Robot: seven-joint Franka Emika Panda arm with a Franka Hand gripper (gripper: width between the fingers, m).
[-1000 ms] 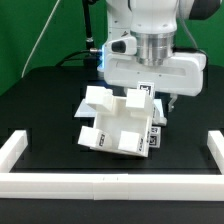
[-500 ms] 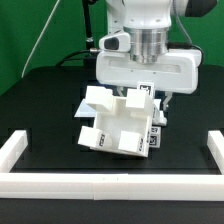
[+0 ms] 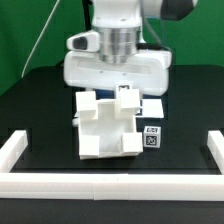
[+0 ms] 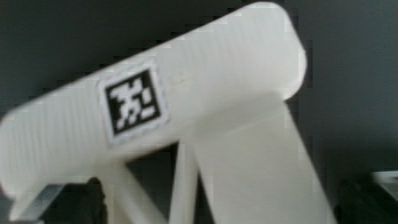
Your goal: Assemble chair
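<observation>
Chair [image 3: 105,130] sits centre frame on the black table [image 3: 40,110], with a white border bar [image 3: 110,183] along the bottom. The arm's gripper [image 3: 123,93] hangs right over it, upper centre; the jaws are open. Small tagged white piece [image 3: 152,137] lies just right of the chair.

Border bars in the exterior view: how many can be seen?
3 border bars: one at the exterior view's left, one along the near edge, one at the exterior view's right. Another may be hidden behind the arm.
</observation>
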